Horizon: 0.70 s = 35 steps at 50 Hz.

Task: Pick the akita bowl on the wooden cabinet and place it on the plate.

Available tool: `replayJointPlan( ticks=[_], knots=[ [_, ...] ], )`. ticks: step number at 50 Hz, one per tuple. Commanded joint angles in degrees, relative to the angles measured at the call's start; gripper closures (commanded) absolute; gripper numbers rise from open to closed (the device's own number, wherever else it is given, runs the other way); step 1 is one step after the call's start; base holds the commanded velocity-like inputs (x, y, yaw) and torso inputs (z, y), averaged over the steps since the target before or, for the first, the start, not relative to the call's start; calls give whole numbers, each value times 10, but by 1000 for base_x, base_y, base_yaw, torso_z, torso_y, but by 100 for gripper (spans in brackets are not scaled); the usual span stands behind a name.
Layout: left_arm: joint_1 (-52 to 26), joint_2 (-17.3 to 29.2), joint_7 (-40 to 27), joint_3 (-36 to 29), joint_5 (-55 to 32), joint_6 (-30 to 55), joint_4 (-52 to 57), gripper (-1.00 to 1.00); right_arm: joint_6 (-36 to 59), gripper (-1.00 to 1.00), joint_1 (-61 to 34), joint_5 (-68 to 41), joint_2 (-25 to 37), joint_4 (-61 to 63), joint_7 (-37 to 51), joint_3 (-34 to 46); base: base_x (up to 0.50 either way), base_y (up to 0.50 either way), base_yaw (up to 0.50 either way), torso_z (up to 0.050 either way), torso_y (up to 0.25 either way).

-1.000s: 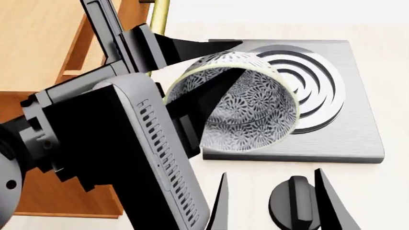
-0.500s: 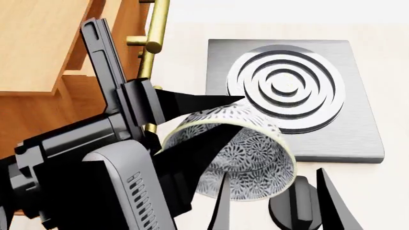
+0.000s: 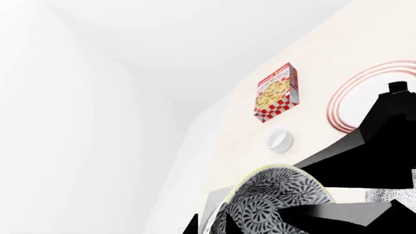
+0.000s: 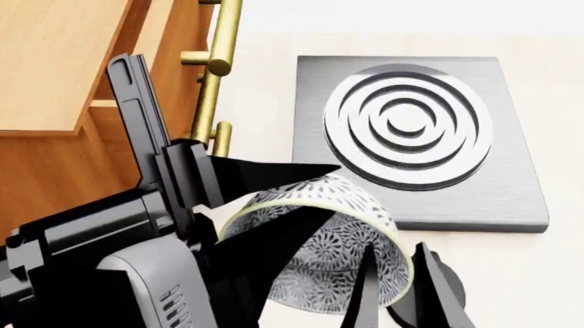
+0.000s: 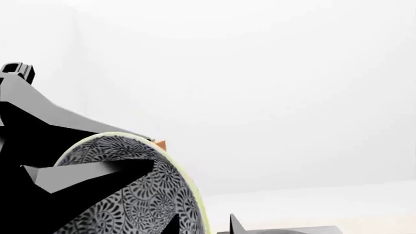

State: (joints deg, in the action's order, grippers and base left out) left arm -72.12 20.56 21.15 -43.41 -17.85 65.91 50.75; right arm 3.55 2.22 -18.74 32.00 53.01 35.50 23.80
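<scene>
The akita bowl point(image 4: 342, 263), black-and-white patterned with a pale yellow rim, hangs tilted in the air in front of the wooden cabinet point(image 4: 55, 61). My left gripper point(image 4: 333, 190) is shut on its rim, one finger outside and one inside. My right gripper point(image 4: 395, 249) is open, and its two fingers straddle the bowl's right rim. The left wrist view shows the bowl point(image 3: 279, 195) close to the left gripper point(image 3: 209, 222), with the plate point(image 3: 344, 97) and its red rings farther off on the counter. In the right wrist view the bowl point(image 5: 130, 190) fills the corner at the right gripper point(image 5: 203, 222).
A grey stove plate point(image 4: 511, 191) with concentric rings lies on the counter just beyond the bowl. Brass bar handles point(image 4: 219, 68) stick out from the cabinet front. A red cookie box point(image 3: 276, 92) and a small white cup point(image 3: 279, 140) sit near the plate.
The left gripper has carried the bowl off the stove plate toward the near edge of the view. The right gripper has stayed about where it was, and its fingers have drawn closer together and now straddle the bowl's rim.
</scene>
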Motion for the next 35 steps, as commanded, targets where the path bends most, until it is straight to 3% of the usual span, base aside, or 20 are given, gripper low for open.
replayJointPlan(
  ticks=[1,17,18,27,35],
  knots=[
    [3,3,-9,7,7,-5,2,100,-10,100,3,-3,1,-3,1,-2,0,0,0,0,0],
    [2,4,-24,4,15,-8,-10,100,-1,100,8,20,-6,9,44,-27,0,0,0,1,0],
    [3,3,-26,3,17,-9,-11,-100,11,100,8,25,-8,13,54,-29,0,0,0,0,0],
    [3,4,-29,4,15,1,-16,-100,120,100,-19,-7,-23,33,119,-56,0,0,0,0,0],
    [7,6,-31,4,14,-4,-18,-100,140,100,-24,-16,-26,50,156,-85,0,0,0,0,1]
  ],
)
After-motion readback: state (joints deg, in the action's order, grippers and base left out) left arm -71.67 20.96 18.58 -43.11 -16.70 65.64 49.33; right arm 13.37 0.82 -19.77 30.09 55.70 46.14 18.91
